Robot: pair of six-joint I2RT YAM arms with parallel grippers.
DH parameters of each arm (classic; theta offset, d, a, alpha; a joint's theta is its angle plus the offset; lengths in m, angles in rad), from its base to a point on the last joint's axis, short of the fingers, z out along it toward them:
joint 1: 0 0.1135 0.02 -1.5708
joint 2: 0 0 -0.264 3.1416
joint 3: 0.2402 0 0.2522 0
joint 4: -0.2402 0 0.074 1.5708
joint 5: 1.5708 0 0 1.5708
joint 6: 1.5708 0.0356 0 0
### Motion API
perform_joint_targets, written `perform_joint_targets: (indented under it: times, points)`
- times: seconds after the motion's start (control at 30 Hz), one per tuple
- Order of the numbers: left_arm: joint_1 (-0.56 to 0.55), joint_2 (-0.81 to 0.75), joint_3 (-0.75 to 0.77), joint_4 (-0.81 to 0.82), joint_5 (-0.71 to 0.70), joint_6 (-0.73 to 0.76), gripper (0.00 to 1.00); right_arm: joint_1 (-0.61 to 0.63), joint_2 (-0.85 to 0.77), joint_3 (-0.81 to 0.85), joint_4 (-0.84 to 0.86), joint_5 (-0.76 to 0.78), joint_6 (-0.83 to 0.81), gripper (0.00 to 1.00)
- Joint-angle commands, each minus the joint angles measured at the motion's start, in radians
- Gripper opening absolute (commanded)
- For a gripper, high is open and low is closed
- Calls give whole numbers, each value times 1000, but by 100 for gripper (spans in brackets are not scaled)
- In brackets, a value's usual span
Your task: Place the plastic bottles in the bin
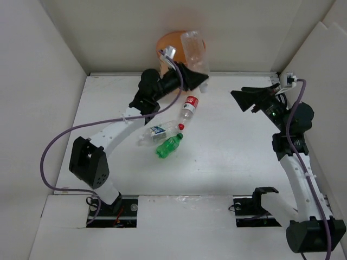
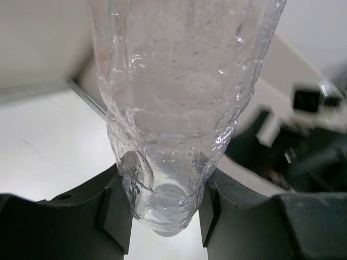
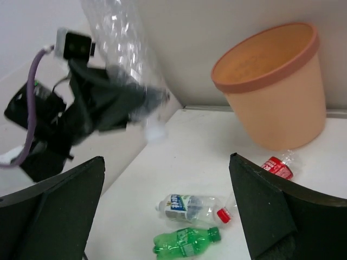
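My left gripper [image 1: 199, 80] is shut on a clear plastic bottle [image 1: 196, 50] and holds it raised at the back, beside the orange bin [image 1: 169, 43]. In the left wrist view the bottle [image 2: 179, 108] fills the frame, its neck pinched between the fingers [image 2: 116, 214]. Three bottles lie on the table: a green one [image 1: 169, 145], a clear one with a blue label, and one with a red label [image 1: 190, 106]. My right gripper [image 1: 245, 101] is open and empty at the right. The right wrist view shows the bin [image 3: 274, 81] and the bottles [image 3: 186, 241].
White walls enclose the table [image 1: 227, 151] on the left, back and right. The left arm's purple cable [image 1: 59, 141] loops over the left side. The bin stands at the back wall behind the left gripper.
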Motion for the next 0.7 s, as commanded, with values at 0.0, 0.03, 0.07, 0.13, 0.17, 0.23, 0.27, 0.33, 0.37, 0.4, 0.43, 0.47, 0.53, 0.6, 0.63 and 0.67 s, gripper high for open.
perform_joint_targets:
  times: [0.0,0.03,0.07,0.13,0.17,0.23,0.27,0.33,0.37,0.4,0.43,0.47,0.53,0.6,0.63,0.67]
  points:
    - [117,76,222,-104,-98,33,0,-41,-45,-12,-50,-34,-56,100]
    - [137,111,281,-128,-112,33,0,-53,-45,-21,-50,-46,-56,100]
    - [156,200,347,-203,-129,44,0,-53,-45,-21,-50,-59,-65,100]
    - [197,289,550,-263,-155,73,0,-62,-54,-47,-50,-83,-65,100]
    - [208,337,617,-293,-170,73,0,-62,-54,-56,-50,-83,-75,100]
    - [220,475,837,-401,-254,111,0,-62,-54,-70,-50,-111,-87,100]
    - [220,516,902,-431,-291,156,0,-62,-63,-85,-50,-125,-87,100]
    - [211,605,987,-460,-436,193,0,-62,-63,-102,-50,-137,-87,100]
    - [211,618,1007,-443,-492,206,0,-62,-74,-121,-50,-148,-87,100]
    - [211,618,989,-414,-545,237,0,-62,-74,-132,-50,-148,-87,100]
    - [202,618,963,-335,-633,251,0,-62,-86,-142,-50,-148,-87,100]
    - [202,618,949,-316,-671,260,0,-50,-95,-156,-50,-148,-87,100]
    - [202,664,996,-328,-705,282,4,-39,-131,-178,-41,-137,-96,100]
    - [202,696,1094,-353,-721,306,38,-39,-140,-190,-65,-128,-133,100]
    - [202,710,1118,-372,-730,306,60,-39,-140,-178,-91,-128,-150,100]
    - [202,710,1127,-373,-730,306,81,-39,-140,-167,-114,-128,-168,100]
